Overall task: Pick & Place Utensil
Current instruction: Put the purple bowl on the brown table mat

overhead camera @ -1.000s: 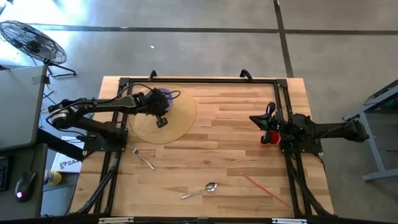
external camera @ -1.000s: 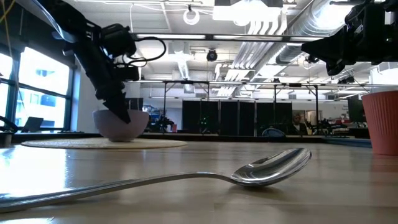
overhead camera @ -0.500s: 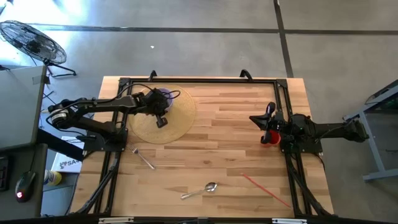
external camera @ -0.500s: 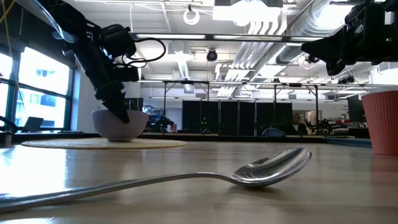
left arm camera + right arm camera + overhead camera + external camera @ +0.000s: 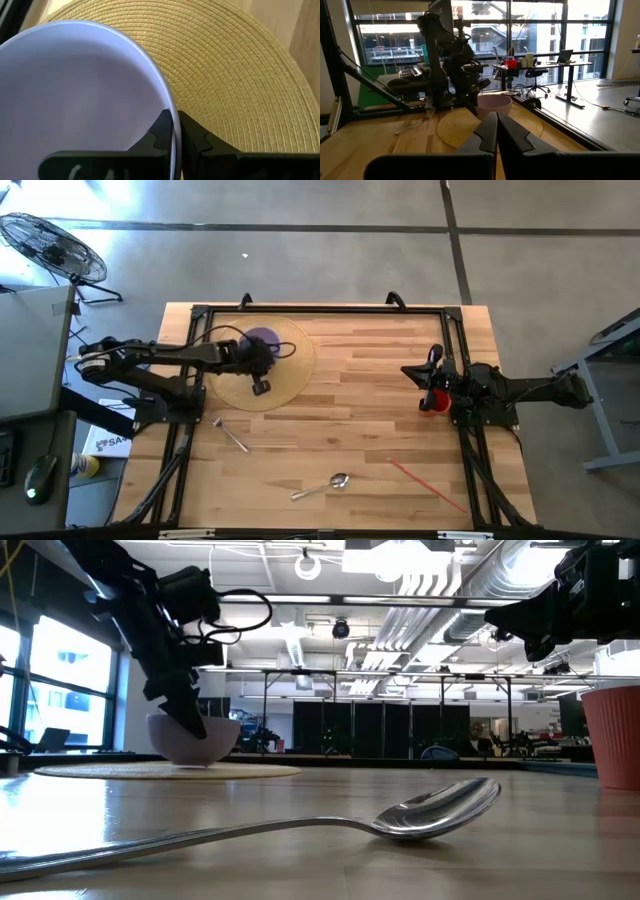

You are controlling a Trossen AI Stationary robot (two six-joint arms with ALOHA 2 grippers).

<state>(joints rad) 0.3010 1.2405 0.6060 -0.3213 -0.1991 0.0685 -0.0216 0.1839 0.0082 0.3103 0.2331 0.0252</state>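
A metal spoon (image 5: 322, 486) (image 5: 430, 810) lies flat near the table's near edge. A fork (image 5: 232, 433) lies on the wood, near-left of a round woven mat (image 5: 290, 370). On that mat sits a pale purple bowl (image 5: 265, 338) (image 5: 205, 740) (image 5: 75, 90). My left gripper (image 5: 256, 358) (image 5: 192, 720) (image 5: 174, 125) is shut on the bowl. My right gripper (image 5: 408, 370) (image 5: 496, 125) hangs shut above the table's right side, beside a red cup (image 5: 430, 402) (image 5: 612, 735), touching nothing. My left gripper pinches the bowl's rim (image 5: 167, 102), one finger inside the bowl and one outside. The fingers (image 5: 185, 710) slant down onto it from above and from the table's left. The bowl's base looks to rest on the mat.
A thin red stick (image 5: 425, 480) lies near the table's near-right corner. A black frame (image 5: 320, 310) runs around the tabletop. Bare wood stretches across the table's middle between the mat and the cup.
My left gripper has shifted slightly toward the near edge while staying shut on the bowl's rim. More of the bowl shows from above now. The spoon and fork have stayed put.
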